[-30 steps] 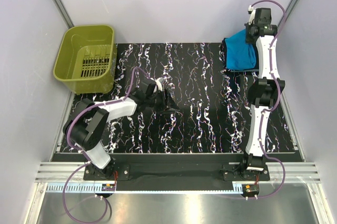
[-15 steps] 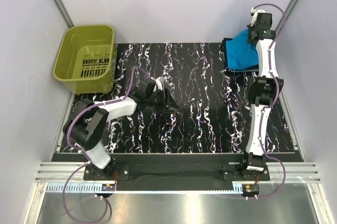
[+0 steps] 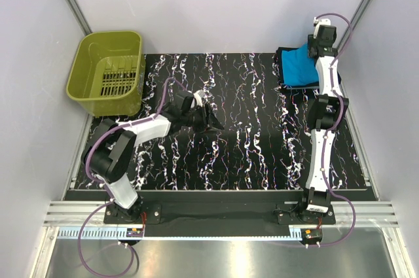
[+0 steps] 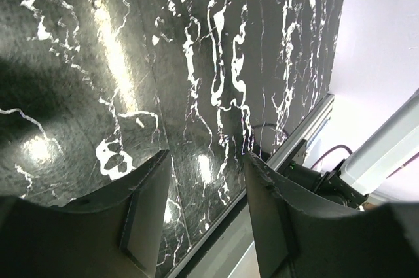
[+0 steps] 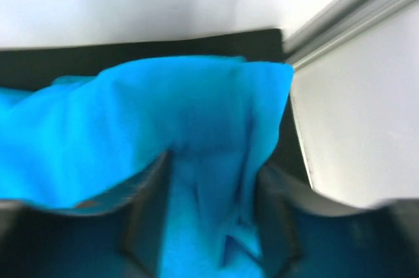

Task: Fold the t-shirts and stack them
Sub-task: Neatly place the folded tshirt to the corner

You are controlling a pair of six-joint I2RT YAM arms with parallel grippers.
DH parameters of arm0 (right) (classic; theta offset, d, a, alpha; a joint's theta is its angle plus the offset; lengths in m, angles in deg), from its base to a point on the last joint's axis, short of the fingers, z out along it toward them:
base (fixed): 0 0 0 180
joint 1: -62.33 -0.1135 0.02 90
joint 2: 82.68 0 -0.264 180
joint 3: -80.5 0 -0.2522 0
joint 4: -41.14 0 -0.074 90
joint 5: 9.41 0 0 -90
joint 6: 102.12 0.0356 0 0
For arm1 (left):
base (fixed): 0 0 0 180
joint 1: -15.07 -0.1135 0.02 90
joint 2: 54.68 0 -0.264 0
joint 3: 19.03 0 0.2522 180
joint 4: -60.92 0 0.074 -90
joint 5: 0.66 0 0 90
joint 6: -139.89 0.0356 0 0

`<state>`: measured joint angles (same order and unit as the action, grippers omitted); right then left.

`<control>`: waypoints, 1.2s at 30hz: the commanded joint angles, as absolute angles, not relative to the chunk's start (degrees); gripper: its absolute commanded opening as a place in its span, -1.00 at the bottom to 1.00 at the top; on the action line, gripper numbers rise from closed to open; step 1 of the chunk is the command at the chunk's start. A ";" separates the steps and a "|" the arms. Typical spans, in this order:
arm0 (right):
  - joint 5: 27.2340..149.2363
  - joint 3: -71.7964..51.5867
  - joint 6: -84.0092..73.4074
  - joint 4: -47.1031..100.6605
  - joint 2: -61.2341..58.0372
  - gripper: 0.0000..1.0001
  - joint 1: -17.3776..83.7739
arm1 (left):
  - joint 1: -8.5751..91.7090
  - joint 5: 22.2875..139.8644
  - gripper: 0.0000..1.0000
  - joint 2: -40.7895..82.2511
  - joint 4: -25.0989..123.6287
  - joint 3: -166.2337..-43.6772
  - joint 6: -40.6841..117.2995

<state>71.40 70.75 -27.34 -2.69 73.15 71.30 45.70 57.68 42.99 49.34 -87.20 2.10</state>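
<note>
The turquoise-blue t-shirt (image 3: 298,69) lies folded at the table's far right corner. A black layer (image 3: 285,50) shows under its far edge, probably the black t-shirt. My right gripper (image 3: 317,48) hangs over the blue shirt's right side. In the right wrist view its jaws (image 5: 213,160) stand apart, and the blue cloth (image 5: 163,114) lies loose between and beyond them. My left gripper (image 3: 213,121) hovers open and empty over the middle left of the marbled table. The left wrist view shows bare tabletop between its fingers (image 4: 206,157).
An olive-green basket (image 3: 80,62) stands at the far left corner. The right wall and its aluminium post (image 5: 353,23) are close to the shirt. The table's metal edge rail (image 4: 294,144) shows just past the left fingers.
My right gripper has opened and let go of the blue t-shirt, which has settled flatter in the corner; the right arm drew slightly toward the front. The left gripper shifted slightly.
</note>
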 commanded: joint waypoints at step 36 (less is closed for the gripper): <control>105.96 18.22 17.98 35.45 43.80 -1.00 82.96 | 47.76 57.09 0.08 32.85 61.39 -82.18 -0.12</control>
